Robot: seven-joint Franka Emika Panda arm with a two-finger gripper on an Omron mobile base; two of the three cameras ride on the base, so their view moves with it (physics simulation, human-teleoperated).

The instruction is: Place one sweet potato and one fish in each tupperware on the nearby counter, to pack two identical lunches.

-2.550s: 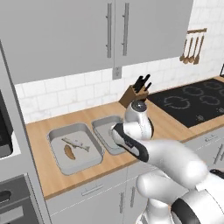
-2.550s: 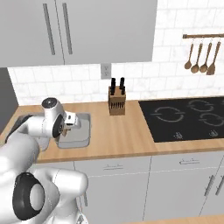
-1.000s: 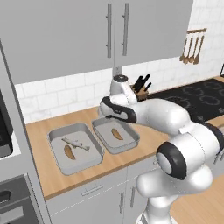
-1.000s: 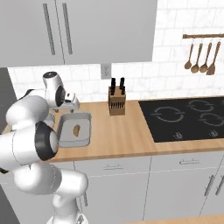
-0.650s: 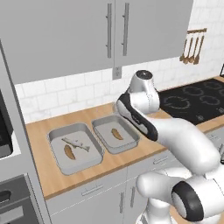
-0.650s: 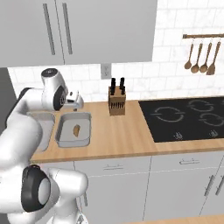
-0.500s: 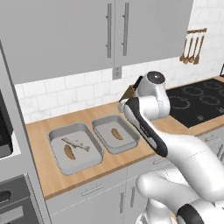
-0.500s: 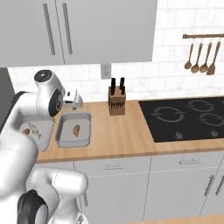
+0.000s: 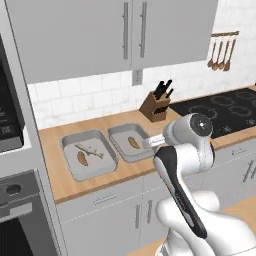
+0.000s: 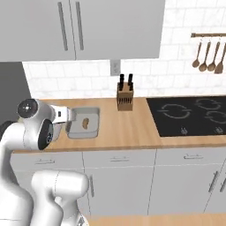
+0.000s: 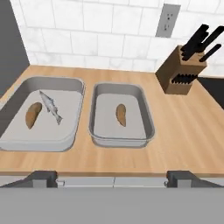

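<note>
Two grey tupperware trays sit side by side on the wooden counter (image 11: 188, 131). The left tupperware (image 11: 39, 144) holds a silver fish (image 11: 50, 106) and a sweet potato (image 11: 33, 114). In the right tupperware (image 11: 122, 141) lies one sweet potato (image 11: 120, 114). My gripper (image 11: 113, 177) is open and empty, pulled back at the counter's front edge and facing both trays. From the left base view the same trays (image 9: 82, 134) (image 9: 120, 127) lie just left of my gripper (image 9: 152, 142). The right base view has the right tupperware (image 10: 93, 132) with its sweet potato (image 10: 86, 123) beside my gripper (image 10: 67, 117).
A wooden knife block (image 11: 179, 72) stands on the counter right of the trays, near the wall. A black stovetop (image 10: 190, 115) lies further right, with wooden utensils (image 10: 207, 55) hanging above it. A dark appliance (image 9: 10, 115) bounds the counter on the left. Wall cabinets (image 9: 115, 35) hang overhead.
My arm has swung off the right tray and drawn the hand back to the counter's front edge. The sweet potato in the right tray now lies uncovered.
</note>
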